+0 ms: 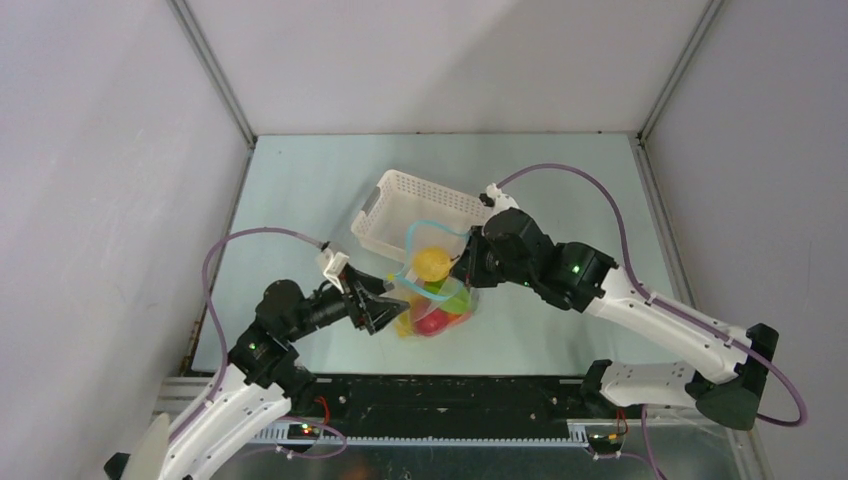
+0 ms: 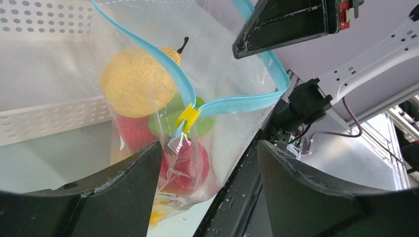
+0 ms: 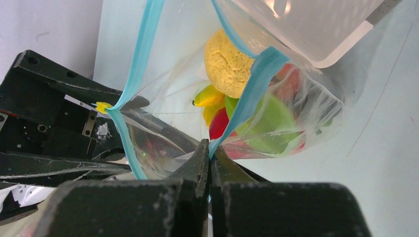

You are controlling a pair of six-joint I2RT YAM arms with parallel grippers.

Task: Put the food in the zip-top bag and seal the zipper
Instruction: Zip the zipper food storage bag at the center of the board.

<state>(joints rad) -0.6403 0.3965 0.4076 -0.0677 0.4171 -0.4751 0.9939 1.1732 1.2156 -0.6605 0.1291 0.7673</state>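
Centre frame, right jaws pinch the zipper point(image 3: 248, 94); left jaws spread astride a corner of the zip-top bag point(image 2: 213, 64), basket point(image 1: 420, 182) rim just above.

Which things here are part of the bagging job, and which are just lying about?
Job: bag, zipper, food in the bag, left pincer, right pincer.
Lying about: basket.

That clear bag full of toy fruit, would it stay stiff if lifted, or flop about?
Probably floppy: the zip-top bag wrinkles and sags where the right claw pinches its zipper. Likely bottom-heavy, since the toy fruit bunches low.
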